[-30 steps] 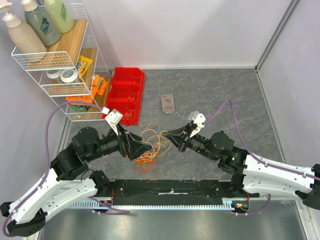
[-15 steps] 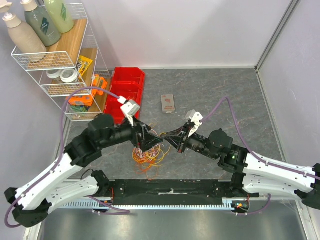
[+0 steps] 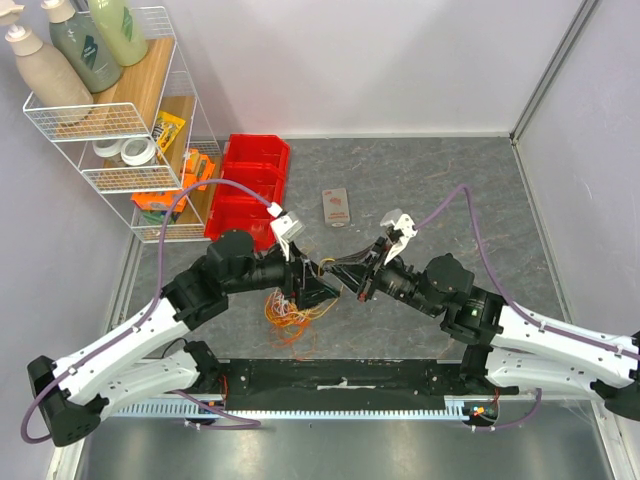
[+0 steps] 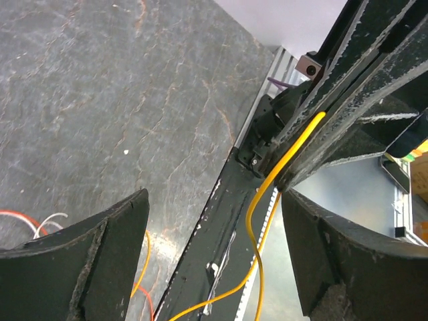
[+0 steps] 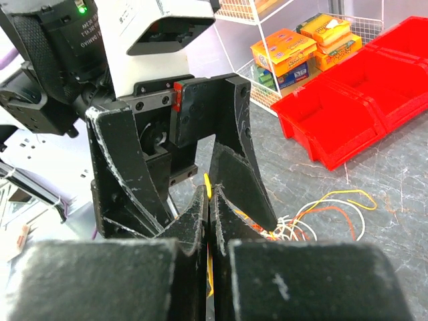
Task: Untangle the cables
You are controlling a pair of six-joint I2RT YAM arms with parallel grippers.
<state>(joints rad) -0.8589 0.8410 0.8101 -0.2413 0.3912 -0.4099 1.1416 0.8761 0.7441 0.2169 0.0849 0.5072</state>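
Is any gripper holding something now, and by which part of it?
The right gripper pinches a yellow cable near one end; the left gripper is open, holding nothing.

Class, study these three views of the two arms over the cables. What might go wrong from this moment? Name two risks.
1. The open left claw straddles the yellow cable right beside the shut right claw that pinches it. Closing there may strike the right claw's fingers instead of gripping the cable.
2. The yellow cable hangs down towards the tangled pile. Pulling the claws apart may tighten a knot or drag the whole pile.
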